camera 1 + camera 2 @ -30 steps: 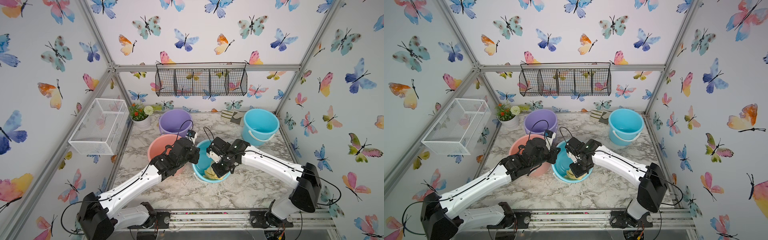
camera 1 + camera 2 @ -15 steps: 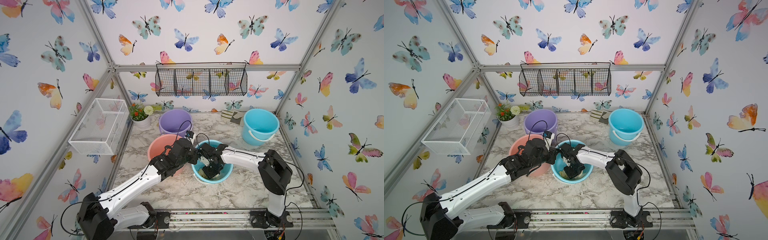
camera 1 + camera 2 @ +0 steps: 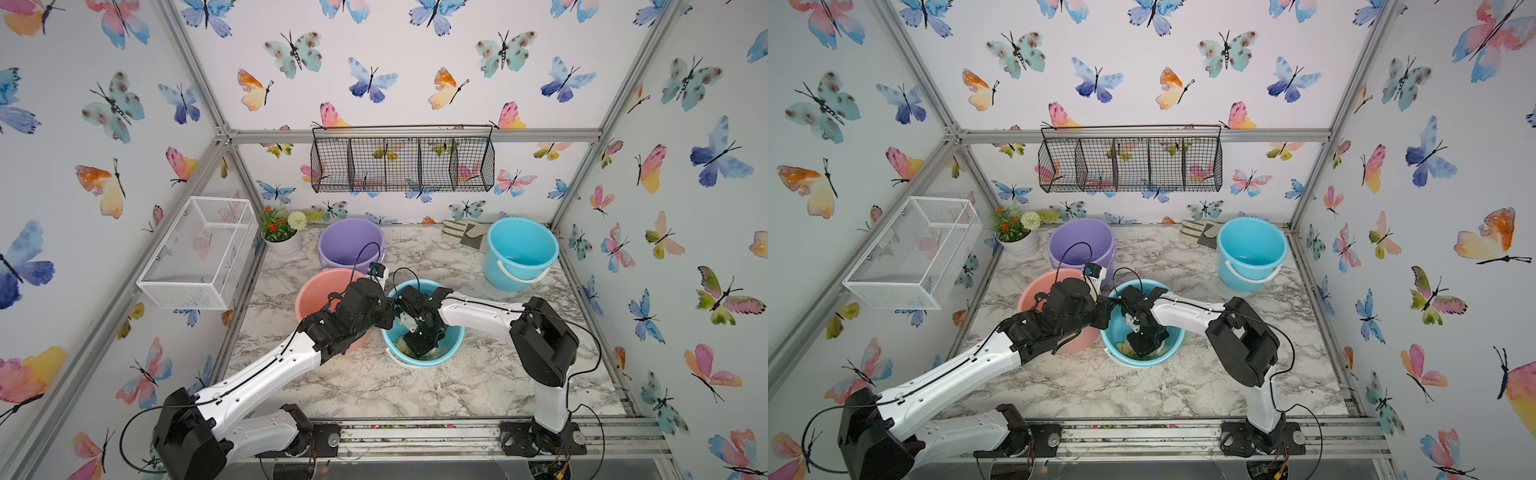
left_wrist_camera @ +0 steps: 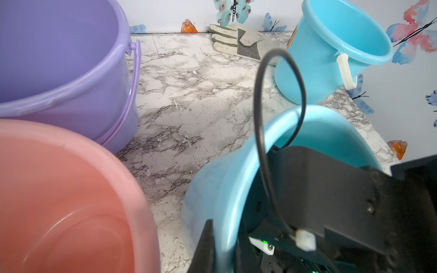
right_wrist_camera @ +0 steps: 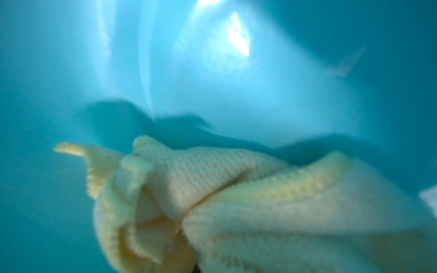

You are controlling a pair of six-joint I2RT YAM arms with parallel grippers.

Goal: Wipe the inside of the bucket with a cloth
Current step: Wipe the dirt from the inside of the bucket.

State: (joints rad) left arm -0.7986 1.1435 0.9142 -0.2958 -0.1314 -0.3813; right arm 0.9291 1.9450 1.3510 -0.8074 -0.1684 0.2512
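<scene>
1. Low in the middle of both top views, wiping is under way: right fingers (image 3: 420, 345), clamped shut on the pale yellow cloth (image 5: 236, 193), reach down inside the teal bucket (image 3: 454, 347).
2. Left fingers (image 4: 208, 245) pinch that bucket's rim, steadying it.
3. Next, I'd judge: drag the cloth round the wall, rim hold kept.
4. Orange label (image 4: 290, 41) on the far blue bucket (image 4: 331, 47): unreadable.

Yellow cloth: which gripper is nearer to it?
Right. The right gripper is inside the near blue bucket, shut on the cloth; the left gripper clamps that bucket's rim, above the cloth.
</scene>
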